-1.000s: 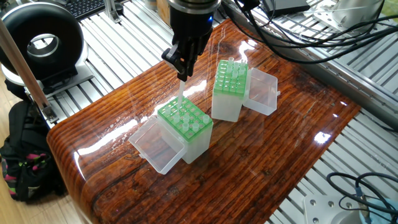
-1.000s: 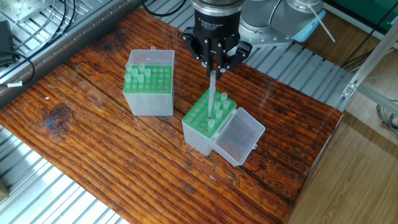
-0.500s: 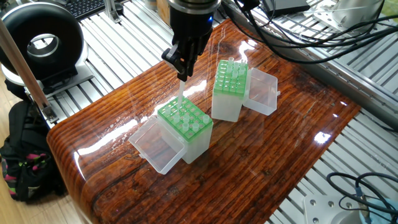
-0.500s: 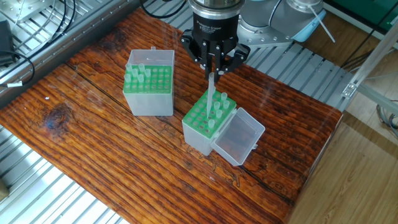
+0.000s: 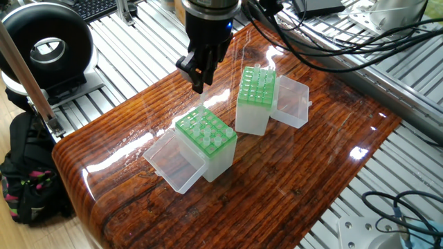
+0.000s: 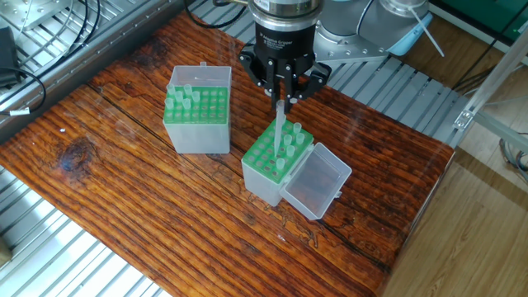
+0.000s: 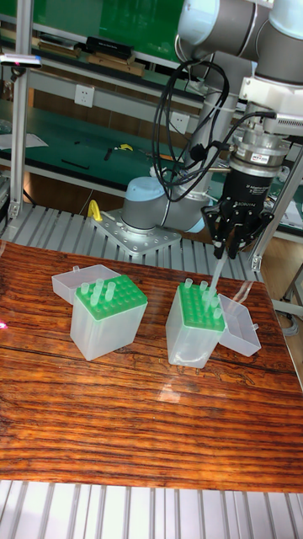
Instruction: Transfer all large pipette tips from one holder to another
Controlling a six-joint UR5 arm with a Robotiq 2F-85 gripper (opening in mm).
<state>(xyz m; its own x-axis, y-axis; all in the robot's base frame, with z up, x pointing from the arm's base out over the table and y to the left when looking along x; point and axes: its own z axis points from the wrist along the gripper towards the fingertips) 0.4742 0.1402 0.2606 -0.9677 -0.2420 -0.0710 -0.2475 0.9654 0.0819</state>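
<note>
Observation from the floor: the transfer is standing partway through, and nothing suggests it is nearing completion.

The gripper [image 6: 281, 96] is hanging directly above the green rack with the open lid [image 6: 266, 159], and its fingers are opening at the upper end of one large pipette tip [image 6: 280, 124]. The tip is hanging upright, with its lower end at about the level of the rack's grid. I cannot tell from any view whether that end is sitting in a hole or is just clear of it.

A handful of further tips [image 6: 290, 140] are standing in that rack, grouped along the side nearest the clear hinged lid [image 6: 318, 181]. Most of its holes are showing empty.

The second green rack [image 6: 198, 106] is sitting well apart on the wooden table [image 6: 124, 190], and another group of tips [image 6: 183, 97] is standing in it, mainly along one side. In the tall fixed view both racks are showing tips standing proud of the grid.

Judgement: with tips in both holders, several moves are remaining. The pictures are not telling me which rack is giving and which is receiving, so whether this tip is being lifted out or lowered in is left open. Either way, one holder is yet to be emptied.
</note>
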